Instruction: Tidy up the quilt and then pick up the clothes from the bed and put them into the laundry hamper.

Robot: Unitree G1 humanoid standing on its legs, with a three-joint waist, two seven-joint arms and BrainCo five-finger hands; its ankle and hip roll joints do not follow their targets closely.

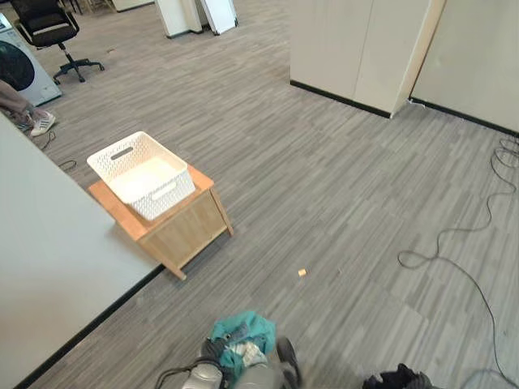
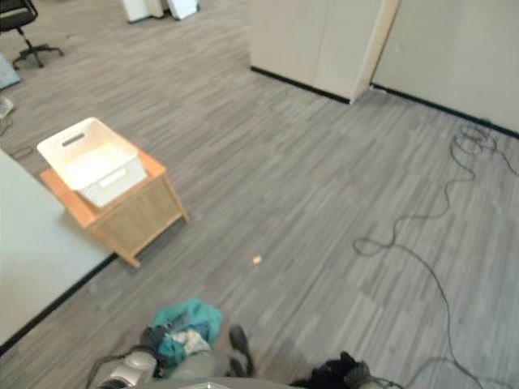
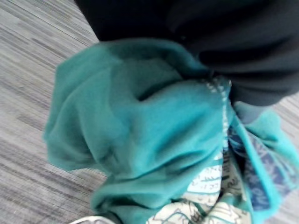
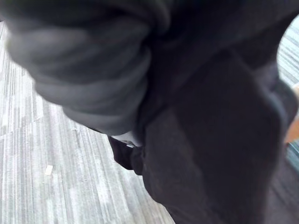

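- Teal garment (image 1: pixel 242 331): bunched at the 6 o'clock edge of the left eye view, over the end of the left arm. In the left wrist view the same cloth (image 3: pixel 154 135) shows as a crumpled wad with a pale printed patch and blue-patterned folds at one side.
- Left hand: buried under the teal garment; its fingers are curled closed.
- Dark garment (image 2: pixel 336 374): a black clump at 5 o'clock in the right eye view, at the end of the right arm. In the right wrist view it (image 4: pixel 210 140) hangs in heavy grey-black folds close to the lens.
- Right hand: covered by the dark garment; its fingers are nearly closed.
- White laundry hamper (image 1: pixel 143 174): perforated plastic with slot handles, nothing seen inside, at 10 o'clock in the left eye view, well apart from both garments.
- Wooden stand (image 1: pixel 188 227): low, light-coloured box; the hamper sits on its top.
- Wall panel: pale upright surface at 8 o'clock, its edge just beside the stand.
- Grey plank floor (image 1: pixel 324 186): carries a small pale scrap (image 1: pixel 302 272) near centre.
- Office chair (image 1: pixel 53 32): black, at 11 o'clock.
- Person's shoe (image 1: pixel 40 123): white, at 10 o'clock beyond the wall panel.
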